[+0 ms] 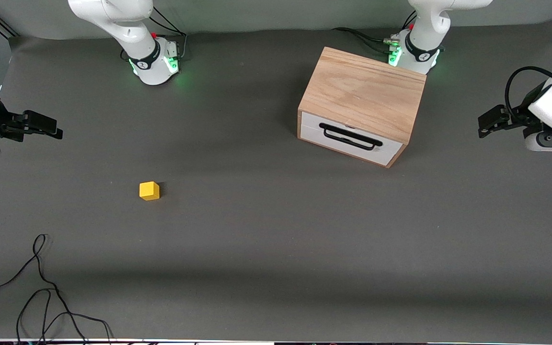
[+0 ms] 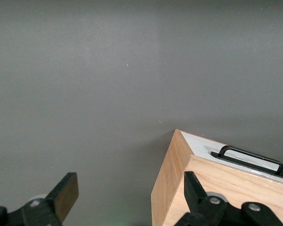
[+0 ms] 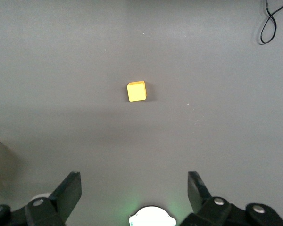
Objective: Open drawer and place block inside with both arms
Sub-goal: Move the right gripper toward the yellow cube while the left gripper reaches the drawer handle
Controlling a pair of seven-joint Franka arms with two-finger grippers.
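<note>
The yellow block (image 1: 149,190) sits on the grey table toward the right arm's end, nearer to the front camera than the cabinet. It also shows in the right wrist view (image 3: 136,91). The drawer (image 1: 352,139) is shut, its white front flush with the oak cabinet (image 1: 362,91), which stands just in front of the left arm's base. Its black bar handle (image 1: 350,136) shows in the left wrist view too (image 2: 247,160). My left gripper (image 2: 129,181) is open and empty, high over the cabinet's edge. My right gripper (image 3: 133,179) is open and empty, high over the table near its base.
A loose black cable (image 1: 41,287) lies at the table's near edge toward the right arm's end. My black grippers hang high over each end of the table, one at the right arm's end (image 1: 31,125) and one at the left arm's end (image 1: 501,120).
</note>
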